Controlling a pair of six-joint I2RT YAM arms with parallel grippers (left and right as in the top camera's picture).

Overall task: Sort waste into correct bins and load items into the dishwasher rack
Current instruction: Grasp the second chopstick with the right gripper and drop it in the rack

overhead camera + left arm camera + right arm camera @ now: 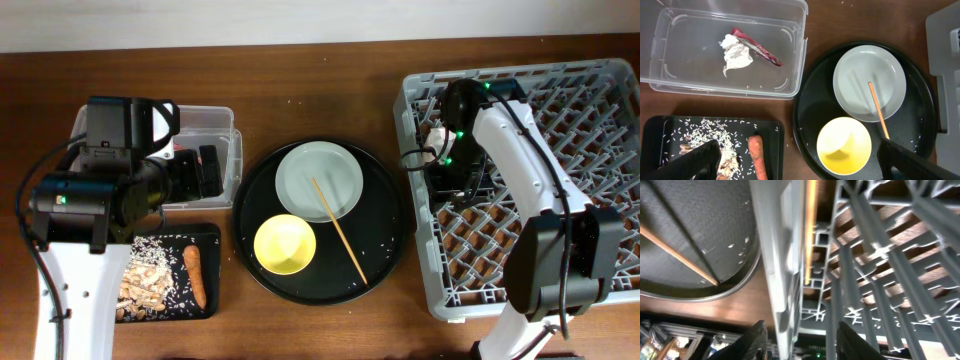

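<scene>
The clear tub [232,120] at the left holds the white tissue [736,55] and the red wrapper [760,49]. The shallow black tray [210,235] in front of it holds the carrot piece [196,275] and beige scraps with rice [145,280]. My left gripper [200,170] hangs over the tub, wide open and empty [797,146]. The grey-green plate [320,175], the yellow bowl [285,245] and a wooden chopstick [340,230] lie on the round tray. My right gripper [438,152] is open at the left wall of the dishwasher rack [600,150], with the wall between its fingers [800,330]. The blue cup is out of view.
The large round black tray [390,230] sits between the bins and the rack, with loose rice grains on it. A small pale pinkish thing [433,135] shows beside my right wrist inside the rack; I cannot tell what it is. Brown table shows around everything.
</scene>
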